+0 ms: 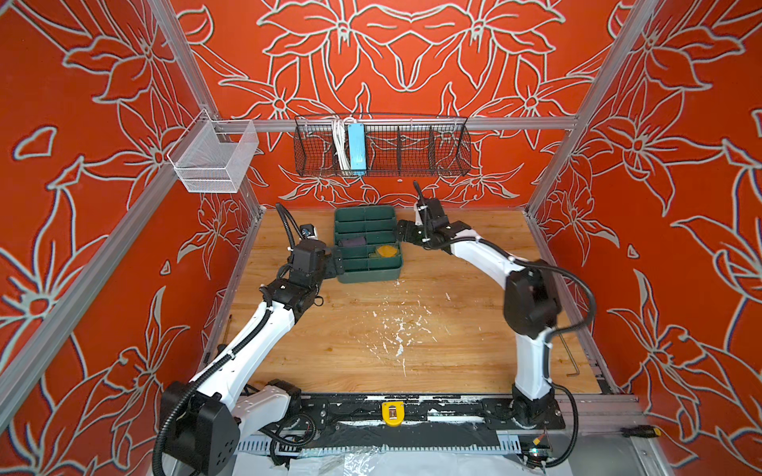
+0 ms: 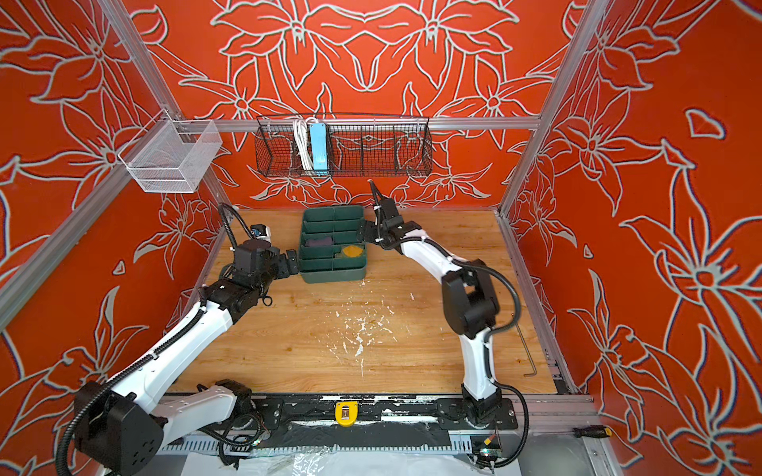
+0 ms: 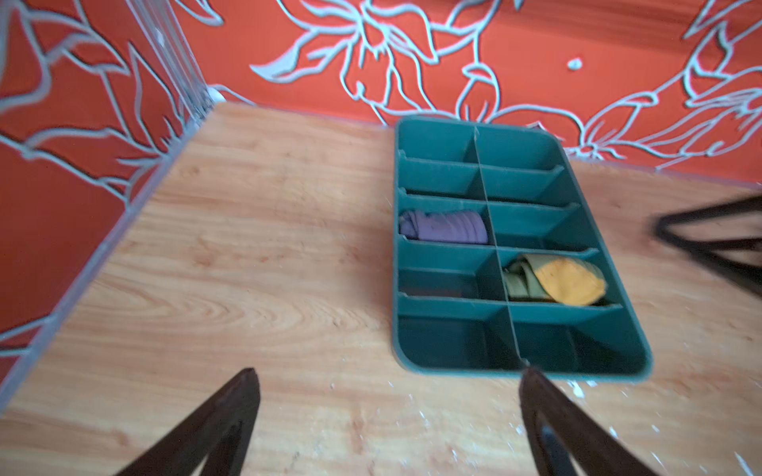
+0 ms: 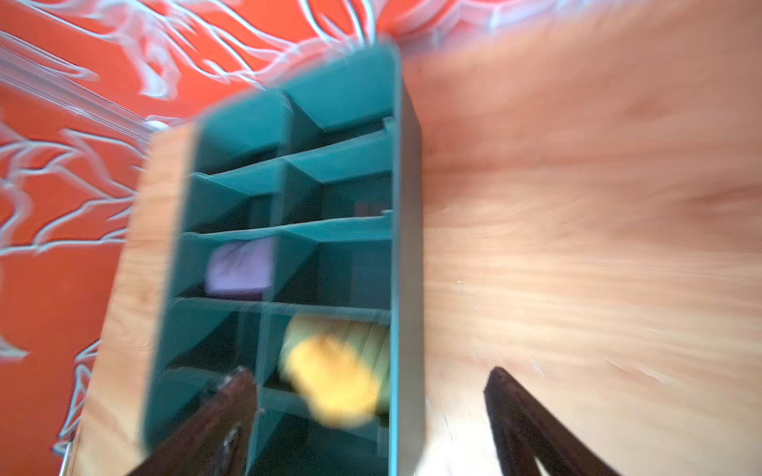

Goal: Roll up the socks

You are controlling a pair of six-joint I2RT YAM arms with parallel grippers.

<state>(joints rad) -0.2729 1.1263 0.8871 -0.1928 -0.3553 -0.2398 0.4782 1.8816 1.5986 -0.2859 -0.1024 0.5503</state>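
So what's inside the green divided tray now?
The tray holds a rolled purple sock in one compartment and an olive sock with a mustard toe in another. The rest look empty, though dividers hide some floors.

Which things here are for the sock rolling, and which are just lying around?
For the job: purple rolled fabric sock; olive-green fabric sock with mustard toe; green plastic divided tray holding both.
Lying about: black wire wall basket; light-blue power strip; white mesh basket; yellow-handled screwdriver.
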